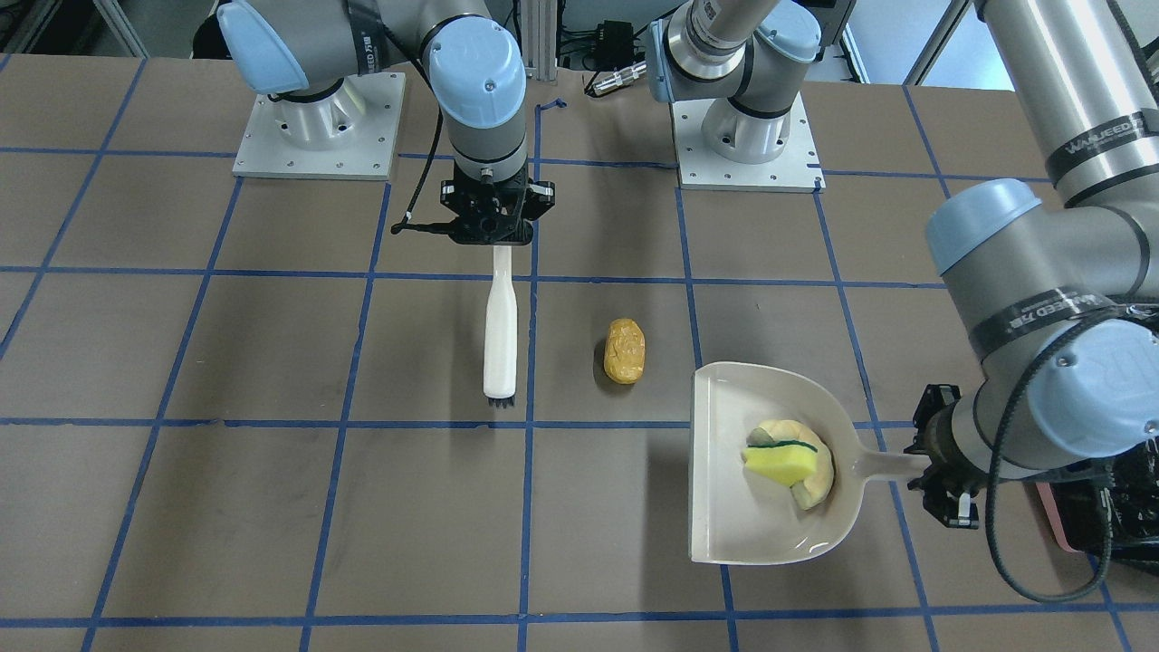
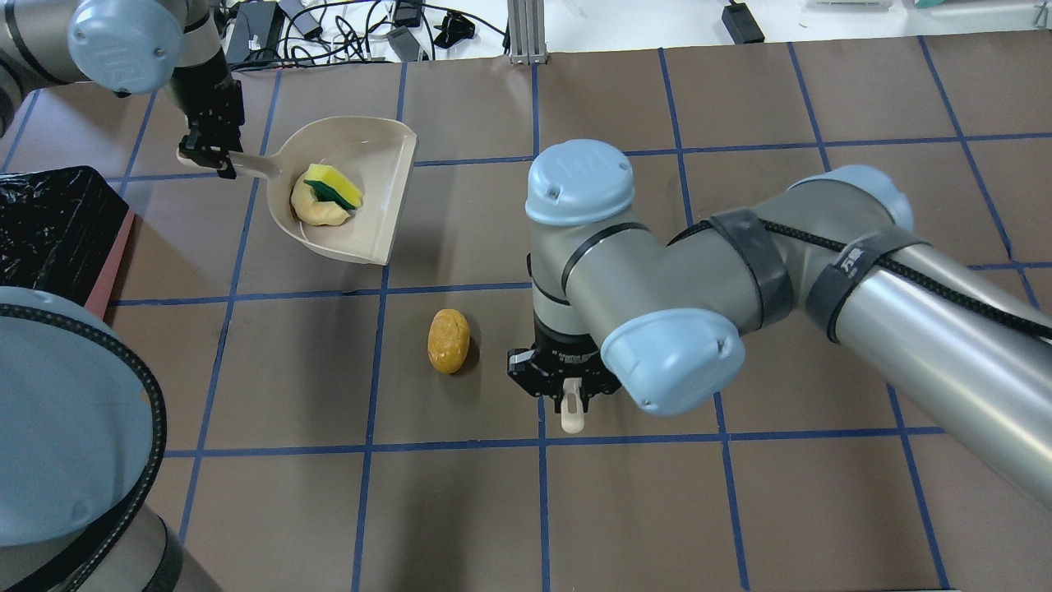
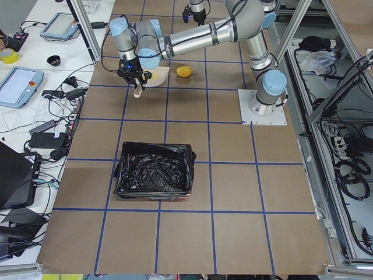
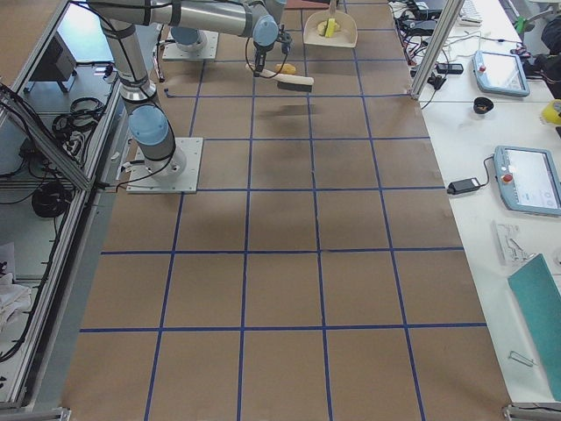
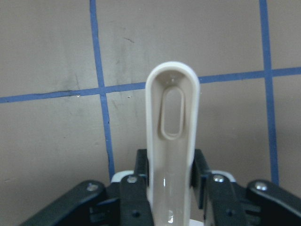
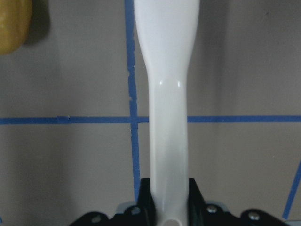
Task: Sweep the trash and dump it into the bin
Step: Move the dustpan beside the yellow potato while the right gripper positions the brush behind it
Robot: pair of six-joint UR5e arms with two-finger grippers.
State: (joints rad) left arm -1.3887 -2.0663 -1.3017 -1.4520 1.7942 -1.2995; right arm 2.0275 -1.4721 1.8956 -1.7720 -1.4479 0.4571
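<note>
My left gripper (image 1: pixel 942 466) is shut on the handle (image 5: pixel 172 141) of a beige dustpan (image 1: pixel 724 489). In the pan lie a pale yellow curved rind (image 1: pixel 815 480) and a yellow-green sponge piece (image 1: pixel 777 460). A golden-brown potato-shaped lump (image 1: pixel 625 349) rests on the table between the pan and a white brush (image 1: pixel 499 335). The right gripper (image 1: pixel 493 237) is shut on that brush's handle (image 6: pixel 168 117), with the bristles in the air above the table beside the lump. The bin (image 3: pixel 154 170), lined with a black bag, stands further along the table on my left side.
The table is brown with blue tape grid lines. Both arm bases (image 1: pixel 317 127) are bolted at its back edge. The bin's corner (image 2: pixel 49 230) shows close to my left elbow. Cables and devices (image 2: pixel 345 25) lie past the far edge.
</note>
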